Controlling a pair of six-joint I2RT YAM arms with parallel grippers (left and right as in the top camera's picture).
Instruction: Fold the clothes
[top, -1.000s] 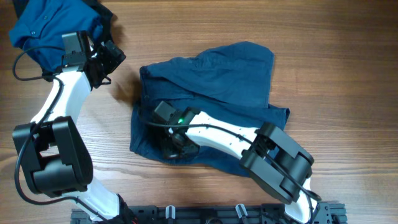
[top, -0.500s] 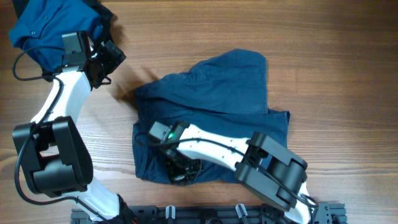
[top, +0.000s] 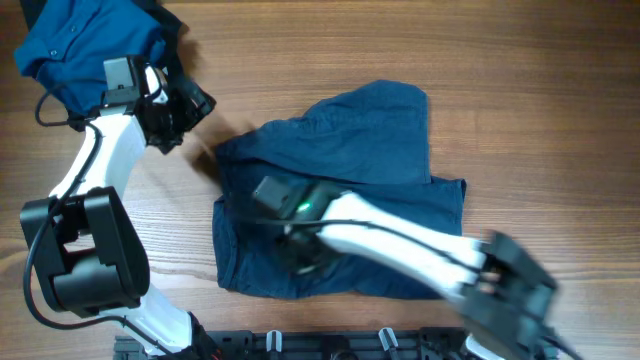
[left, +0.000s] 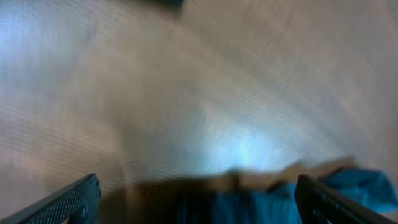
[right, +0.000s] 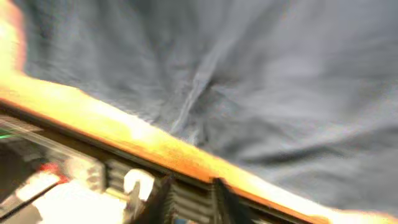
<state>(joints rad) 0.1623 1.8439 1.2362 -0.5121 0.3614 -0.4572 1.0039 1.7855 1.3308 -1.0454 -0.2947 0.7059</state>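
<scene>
Navy shorts (top: 340, 150): 1 rough fold; blue shirt (top: 70, 40) at 10 o'clock unfolded. Left gripper (top: 188, 105) wide apart, empty; right gripper (top: 300, 255) at shorts, grip unreadable.

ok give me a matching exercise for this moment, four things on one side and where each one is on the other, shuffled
Things
1. navy shorts
2. blue shirt
3. left gripper
4. right gripper

Places
A. bunched up at the top left corner of the overhead view
B. over bare wood of the table, between the two garments
C. spread out in the middle of the table
D. raised above the near left part of the shorts

Pairs: 1-C, 2-A, 3-B, 4-D
</scene>
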